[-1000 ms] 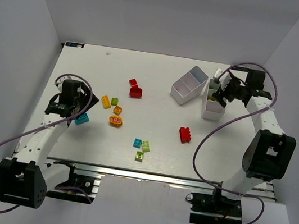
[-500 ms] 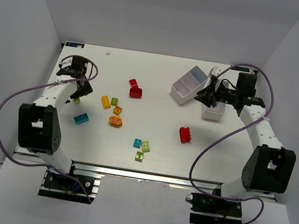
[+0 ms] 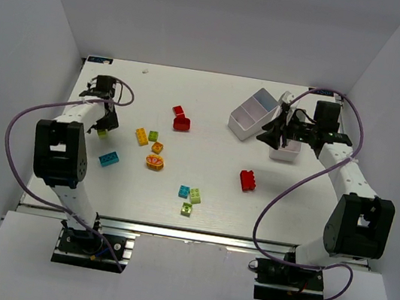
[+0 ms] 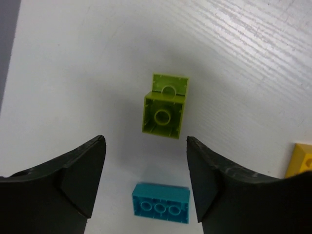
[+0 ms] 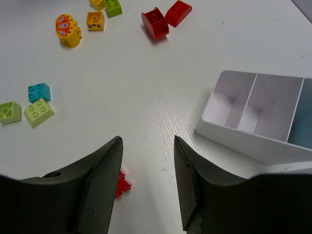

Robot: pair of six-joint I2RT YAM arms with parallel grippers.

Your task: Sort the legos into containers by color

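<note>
left wrist only — lime brick (image 4: 165, 105) hollow side up, left gripper (image 4: 145, 146) wide open, empty, right gripper (image 5: 147, 146) open, empty, tray (image 5: 243, 139) — seen compartments empty

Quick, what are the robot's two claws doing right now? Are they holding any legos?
Left gripper: open, holding nothing; a lime lego lies on the table just ahead of it.
Right gripper: open, holding nothing.

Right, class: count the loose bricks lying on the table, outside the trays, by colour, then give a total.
Red bricks: 3
Lime bricks: 3
Yellow bricks: 2
Blue bricks: 2
Green brick: 1
Orange brick: 1
Total: 12
</note>
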